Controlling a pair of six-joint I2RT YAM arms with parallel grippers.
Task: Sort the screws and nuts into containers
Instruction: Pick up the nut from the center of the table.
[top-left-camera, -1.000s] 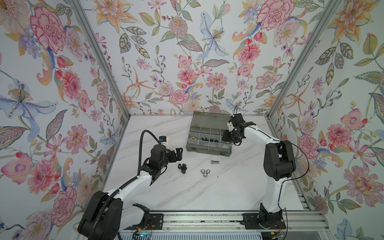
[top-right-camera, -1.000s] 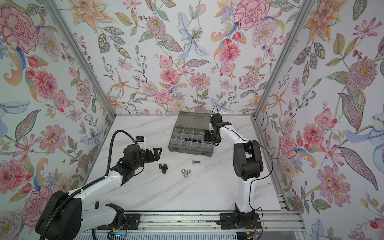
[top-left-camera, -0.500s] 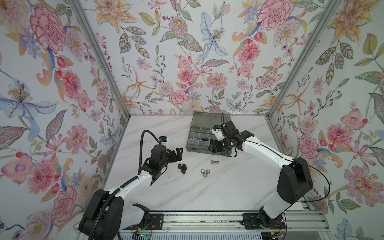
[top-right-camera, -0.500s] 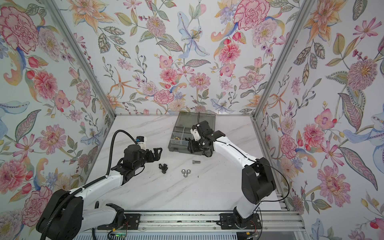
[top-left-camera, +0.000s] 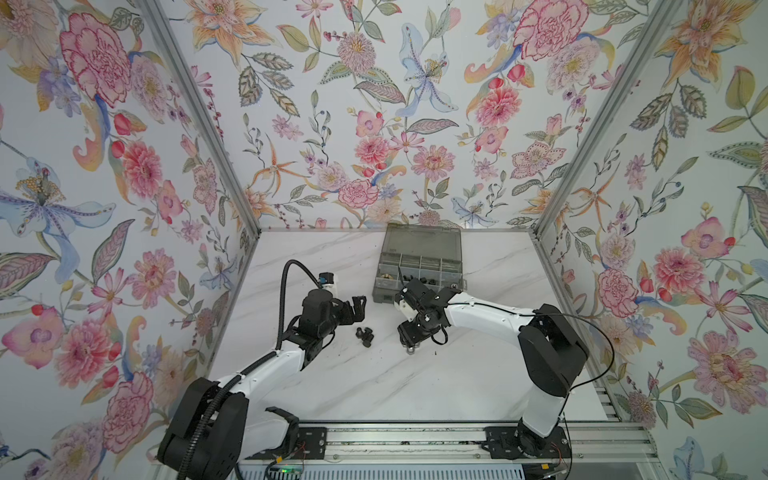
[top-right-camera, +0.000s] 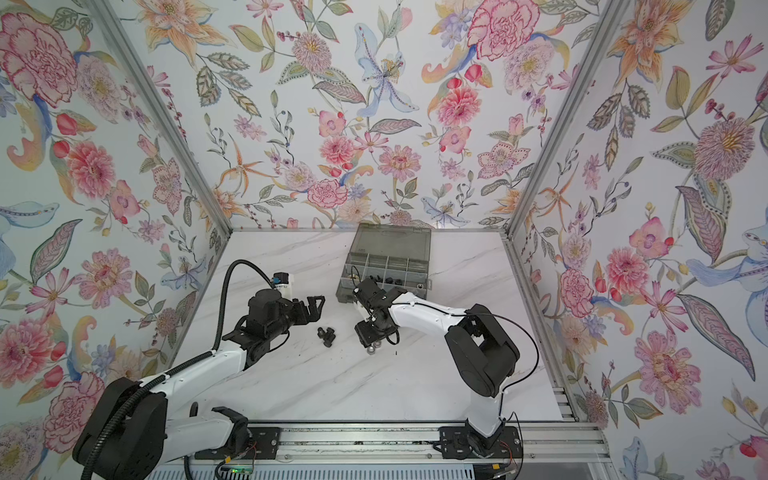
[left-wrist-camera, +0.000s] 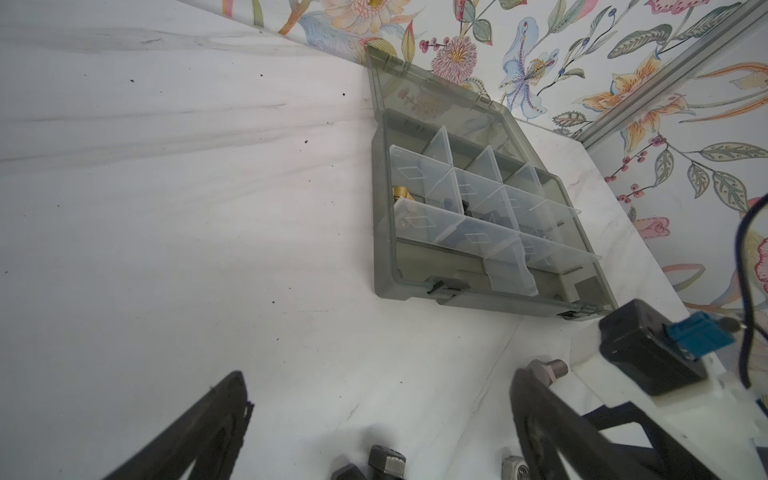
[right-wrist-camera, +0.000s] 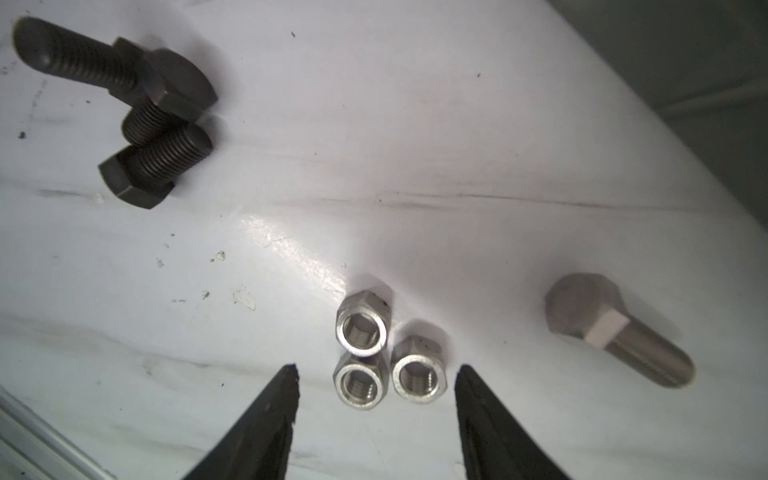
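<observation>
In both top views we see the smoky grey translucent plastic organiser box (top-left-camera: 424, 243), lid open, by the back wall of the white marble table (top-left-camera: 374, 386). The left gripper (top-left-camera: 358, 305) is spread wide just beside a cluster of stubby black bolts (top-left-camera: 365, 334). The right gripper (top-left-camera: 409, 343) points down, hiding most of the nuts. Broad bare marble reaches to the front rail (top-left-camera: 415, 434).

The left wrist view shows us a brass-coloured piece (left-wrist-camera: 401, 193) in a compartment at one end of the box.

Only the right wrist view shows three shiny silver hex nuts (right-wrist-camera: 361, 328) touching, two of them between that gripper's parted fingertips (right-wrist-camera: 278, 395), which pinch nothing. A silver hex-head bolt (right-wrist-camera: 615, 328) lies apart.
</observation>
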